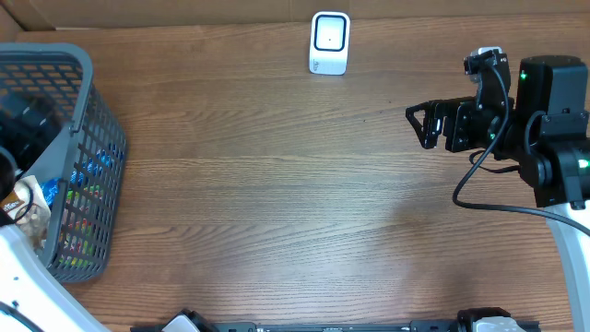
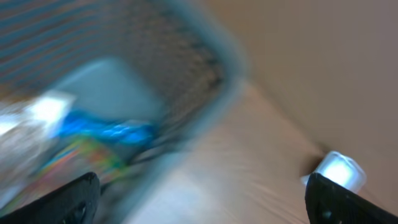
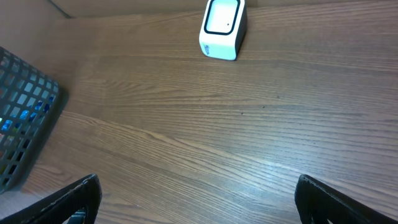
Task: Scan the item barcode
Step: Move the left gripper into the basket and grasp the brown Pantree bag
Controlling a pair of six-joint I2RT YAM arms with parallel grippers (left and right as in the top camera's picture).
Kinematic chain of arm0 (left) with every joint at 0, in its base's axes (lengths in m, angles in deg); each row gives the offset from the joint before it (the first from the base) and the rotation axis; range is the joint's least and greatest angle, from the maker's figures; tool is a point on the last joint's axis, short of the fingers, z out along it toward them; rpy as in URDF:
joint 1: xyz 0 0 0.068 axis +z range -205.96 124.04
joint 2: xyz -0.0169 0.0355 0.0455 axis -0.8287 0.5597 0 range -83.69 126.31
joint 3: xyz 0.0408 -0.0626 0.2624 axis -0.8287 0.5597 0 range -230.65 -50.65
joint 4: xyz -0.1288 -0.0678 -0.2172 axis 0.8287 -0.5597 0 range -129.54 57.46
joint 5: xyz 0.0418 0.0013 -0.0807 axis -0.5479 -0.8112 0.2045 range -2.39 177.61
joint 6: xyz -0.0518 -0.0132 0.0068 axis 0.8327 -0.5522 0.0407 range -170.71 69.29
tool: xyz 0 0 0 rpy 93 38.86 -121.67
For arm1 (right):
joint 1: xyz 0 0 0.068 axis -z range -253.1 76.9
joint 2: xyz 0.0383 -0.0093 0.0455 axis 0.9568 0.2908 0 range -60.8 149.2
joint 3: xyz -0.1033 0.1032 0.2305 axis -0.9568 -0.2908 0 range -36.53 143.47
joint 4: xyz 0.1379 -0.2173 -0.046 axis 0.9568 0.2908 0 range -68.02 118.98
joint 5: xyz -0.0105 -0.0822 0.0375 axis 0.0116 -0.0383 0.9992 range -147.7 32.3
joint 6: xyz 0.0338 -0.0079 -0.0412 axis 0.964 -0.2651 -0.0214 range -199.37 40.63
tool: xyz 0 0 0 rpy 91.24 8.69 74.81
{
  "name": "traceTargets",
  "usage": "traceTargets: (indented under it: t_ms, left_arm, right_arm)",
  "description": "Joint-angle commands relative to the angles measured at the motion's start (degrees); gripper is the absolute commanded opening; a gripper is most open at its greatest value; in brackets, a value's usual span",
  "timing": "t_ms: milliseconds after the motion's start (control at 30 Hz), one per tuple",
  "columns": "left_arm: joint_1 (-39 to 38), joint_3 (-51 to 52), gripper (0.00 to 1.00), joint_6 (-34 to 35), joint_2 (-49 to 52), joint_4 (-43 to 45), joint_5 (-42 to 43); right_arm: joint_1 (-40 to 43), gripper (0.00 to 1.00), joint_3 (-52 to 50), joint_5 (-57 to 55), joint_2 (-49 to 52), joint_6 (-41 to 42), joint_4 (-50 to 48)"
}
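Found packaged items [image 1: 44,192] inside grey mesh basket [image 1: 55,55] at left edge of wooden table [image 1: 277,203]. Noted white scanner [image 1: 329,42] upright at far centre. Saw left gripper [image 2: 202,199] above basket, jaws wide, holding nothing; wrist view blurred. Saw right gripper [image 1: 426,124] at right over bare table, jaws wide, empty.
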Motion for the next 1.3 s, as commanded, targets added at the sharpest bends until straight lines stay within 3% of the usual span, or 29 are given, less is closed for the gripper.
traceTargets:
  t_ms: [0,267,467,767,1267]
  left_arm:
    - [3.5,-1.0,0.95,3.4,4.3,-3.1,-16.7]
    - [9.2,-1.0,0.95,4.0,15.5,-5.1,-18.3]
    - [12.8,-1.0,0.95,8.3,23.1,-7.6,-24.1]
    - [14.5,-1.0,0.93,11.9,32.7,-3.4,-26.0]
    - [14.5,4.1,0.86,12.8,37.6,-0.2,-30.2]
  right_arm:
    - [0.2,1.00,1.6,1.3,-0.7,-0.2,-0.1]
    - [0.2,1.00,1.6,1.2,-0.7,-0.2,1.4]
    - [0.2,1.00,1.6,1.2,-0.7,-0.2,2.0]
    - [0.2,1.00,1.6,1.2,-0.7,-0.2,2.1]
    - [0.2,1.00,1.4,1.2,-0.7,-0.2,2.5]
